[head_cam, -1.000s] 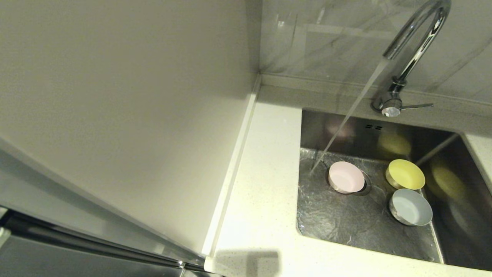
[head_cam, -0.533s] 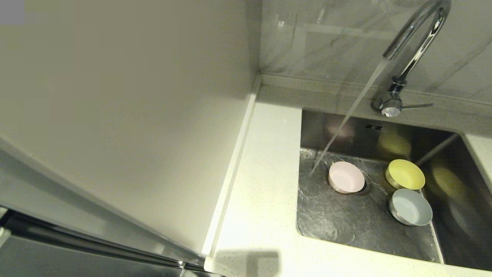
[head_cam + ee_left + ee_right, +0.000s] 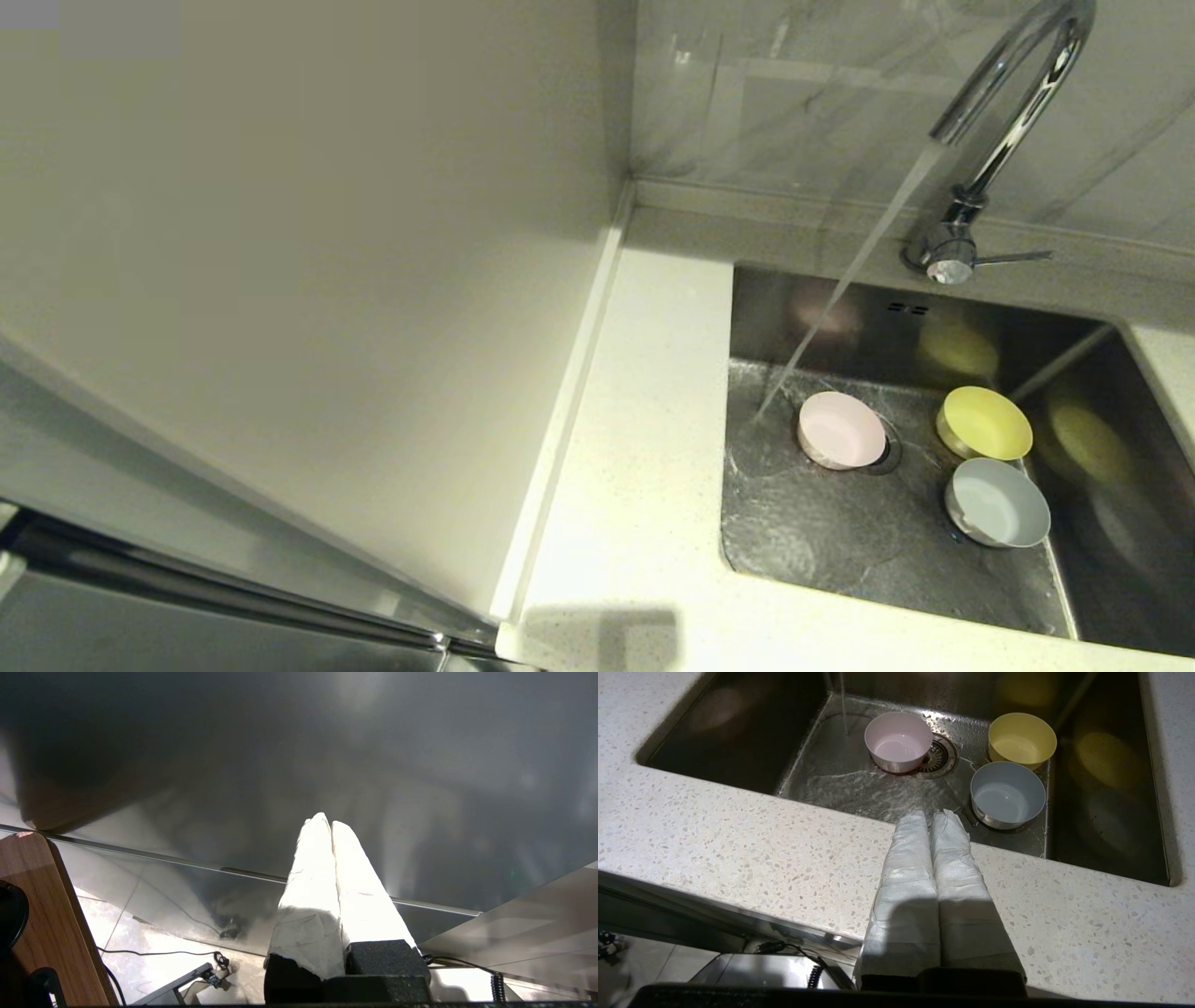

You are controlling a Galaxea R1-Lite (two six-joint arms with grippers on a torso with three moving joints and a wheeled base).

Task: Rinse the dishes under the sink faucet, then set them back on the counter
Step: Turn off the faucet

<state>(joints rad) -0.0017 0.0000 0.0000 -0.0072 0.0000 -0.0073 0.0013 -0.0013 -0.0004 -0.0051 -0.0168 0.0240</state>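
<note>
White padding wraps both claws. The left claw (image 3: 331,823) has its fingers pressed together on nothing, parked low in front of a dark glossy panel (image 3: 299,765), away from the sink. The right claw (image 3: 931,816) is likewise pressed together and empty, hanging over the near edge of the speckled surface (image 3: 738,830), its tips pointing toward the basin without touching any bowl.

In the head view, going left to right: the surface (image 3: 635,448) runs along the sink's left side, then comes the stainless steel sink (image 3: 840,532). Water falls from the chrome faucet (image 3: 1008,121) and lands on the sink floor just left of the pink bowl (image 3: 840,429), which sits upright, partly over the drain strainer (image 3: 941,756). Farther right the yellow bowl (image 3: 985,423) stands against the sink's right wall, and the grey-blue bowl (image 3: 999,501) sits just in front of it, nearly touching it. All three are upright in the basin.

Compared with a second ago, the bowls and both claws have not shifted; only the ripple pattern of water spreading over the sink floor looks different.
</note>
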